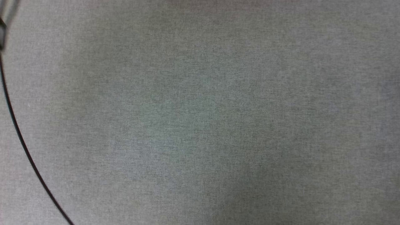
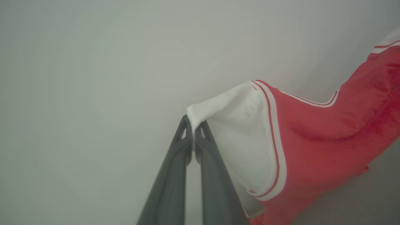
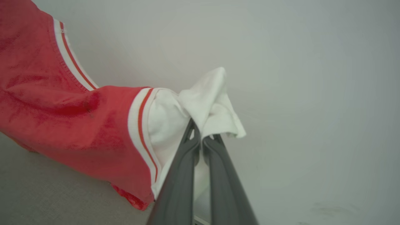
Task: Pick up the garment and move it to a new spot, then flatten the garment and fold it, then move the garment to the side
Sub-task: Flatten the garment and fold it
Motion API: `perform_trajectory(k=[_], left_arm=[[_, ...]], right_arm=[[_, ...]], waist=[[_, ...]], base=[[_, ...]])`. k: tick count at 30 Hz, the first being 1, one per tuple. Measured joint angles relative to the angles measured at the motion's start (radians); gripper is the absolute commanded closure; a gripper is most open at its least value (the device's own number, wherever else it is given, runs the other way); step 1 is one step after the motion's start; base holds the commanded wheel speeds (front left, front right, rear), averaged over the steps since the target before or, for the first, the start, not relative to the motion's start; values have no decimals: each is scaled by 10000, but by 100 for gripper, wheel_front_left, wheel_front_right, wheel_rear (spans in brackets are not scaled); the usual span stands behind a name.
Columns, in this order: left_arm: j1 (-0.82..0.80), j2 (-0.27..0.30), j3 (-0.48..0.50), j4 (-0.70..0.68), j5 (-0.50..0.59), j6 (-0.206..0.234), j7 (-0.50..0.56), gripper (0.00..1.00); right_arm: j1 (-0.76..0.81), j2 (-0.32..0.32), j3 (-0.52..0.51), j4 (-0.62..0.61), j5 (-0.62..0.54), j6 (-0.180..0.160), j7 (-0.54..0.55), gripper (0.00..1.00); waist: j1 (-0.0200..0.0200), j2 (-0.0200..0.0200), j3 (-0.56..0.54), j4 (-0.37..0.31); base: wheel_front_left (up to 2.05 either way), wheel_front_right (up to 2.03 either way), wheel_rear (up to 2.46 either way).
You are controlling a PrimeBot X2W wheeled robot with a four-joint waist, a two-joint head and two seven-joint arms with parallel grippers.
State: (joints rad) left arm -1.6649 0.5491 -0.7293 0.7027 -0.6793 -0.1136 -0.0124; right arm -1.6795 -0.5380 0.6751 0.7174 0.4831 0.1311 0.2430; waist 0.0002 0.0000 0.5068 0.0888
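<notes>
The garment (image 2: 325, 137), a red jersey with white sleeves and red-and-white striped trim, hangs stretched in the air. In the left wrist view my left gripper (image 2: 193, 125) is shut on the bunched white sleeve cloth, the red body trailing off to the right. In the right wrist view my right gripper (image 3: 203, 131) is shut on the other white sleeve of the garment (image 3: 72, 125), with the red body running off to the left and its lower edge near the grey surface. The lettering is hidden.
The head view looks down on a grey cloth-covered table (image 1: 200, 118). A thin black cable (image 1: 22, 140) curves along its left side, with a dark bit at the far upper left edge. A pale plain wall (image 2: 93, 78) stands behind the held garment.
</notes>
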Motion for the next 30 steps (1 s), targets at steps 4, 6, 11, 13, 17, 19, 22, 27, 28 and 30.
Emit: perform_trajectory(k=[4, 6, 11, 13, 17, 19, 22, 27, 28, 30], left_arm=[[1209, 6, -222, 270, -199, -63, -602, 100], [1971, -25, -339, 280, -341, -71, -922, 100], [5015, -136, -535, -58, -974, 81, -1751, 100], [5965, -211, -734, -305, -1070, 194, -1799, 100], [7825, -82, -788, -945, -1476, 575, -1967, 100], [8737, 134, -767, -1379, -1691, 780, -2067, 100], [10230, 518, -819, -2019, -1983, 1108, -2121, 100], [12675, 1078, -1047, -3296, -2529, 1927, -2011, 100], [13294, 1275, -1080, -3582, -2646, 2238, -1975, 100], [13863, 1406, -1057, -3866, -2846, 2495, -1992, 100]], right_arm=[[1093, 35, 537, 92, 583, 2, -639, 100], [1750, 2, 807, 94, 941, 0, -936, 100], [4357, -153, 1783, -184, 1801, 2, -1779, 100], [5115, -238, 2010, -345, 2075, 2, -1965, 100], [6529, -621, 2336, -723, 2525, 2, -2314, 100], [7228, -838, 2429, -913, 2755, 2, -2487, 100], [8274, -1101, 2558, -1108, 2970, 0, -2686, 100], [10337, -1582, 2633, -1630, 3315, 0, -2882, 100], [11002, -1693, 2562, -1785, 3367, 2, -2951, 100], [11634, -1806, 2265, -1925, 3478, 2, -3064, 100]], waist=[[0, 0, -153, -87], [-1, 0, -287, -117], [-1, 0, -1041, -195], [-1, 0, -1335, -198], [-2, 0, -1968, -203], [-2, 0, -2301, -221], [-3, 0, -2797, -280], [-4, 0, -3726, -411], [-4, 0, -3999, -444], [-4, 0, -4253, -467]], base=[[0, 0, 0], [0, 0, 0], [0, 0, 0], [0, 0, 0], [0, 0, 0], [0, 0, 0], [0, 0, 0], [0, 0, 0], [0, 0, 0], [0, 0, 0]])
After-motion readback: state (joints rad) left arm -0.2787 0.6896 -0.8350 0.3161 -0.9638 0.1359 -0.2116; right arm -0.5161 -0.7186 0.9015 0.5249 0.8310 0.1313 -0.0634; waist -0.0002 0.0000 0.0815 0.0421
